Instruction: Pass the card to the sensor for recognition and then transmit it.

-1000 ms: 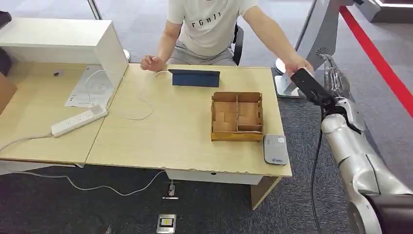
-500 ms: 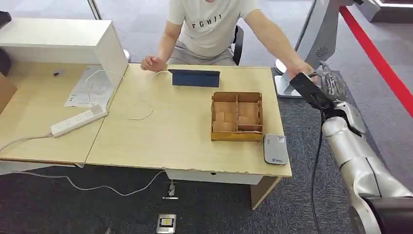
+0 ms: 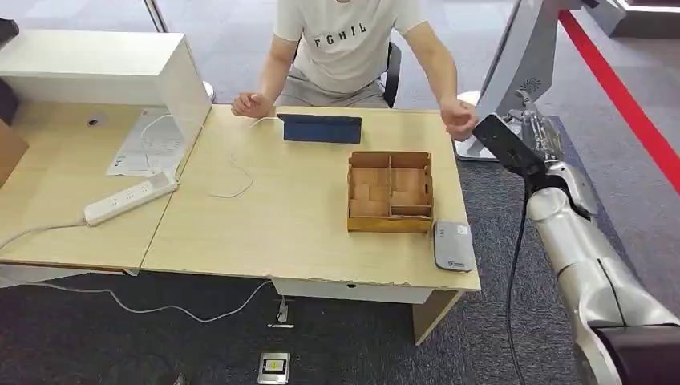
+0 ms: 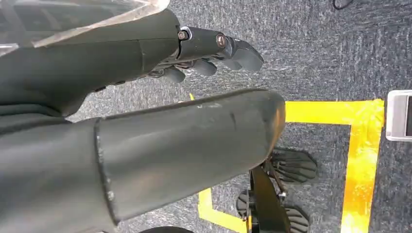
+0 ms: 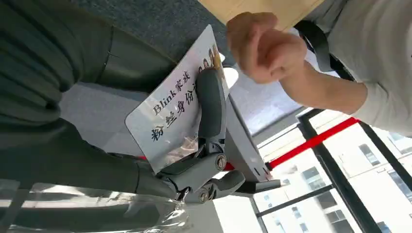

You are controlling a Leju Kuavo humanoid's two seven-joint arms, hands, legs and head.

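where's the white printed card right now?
The white printed card is held in the right hand, raised off the wooden table's far right corner, just beyond the person's hand.

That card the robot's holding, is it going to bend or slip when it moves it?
The card looks thin and flat, so probably light and fairly stiff. Its glossy face could be slippery, and the right hand presses it with just a finger across it, so it might slide.
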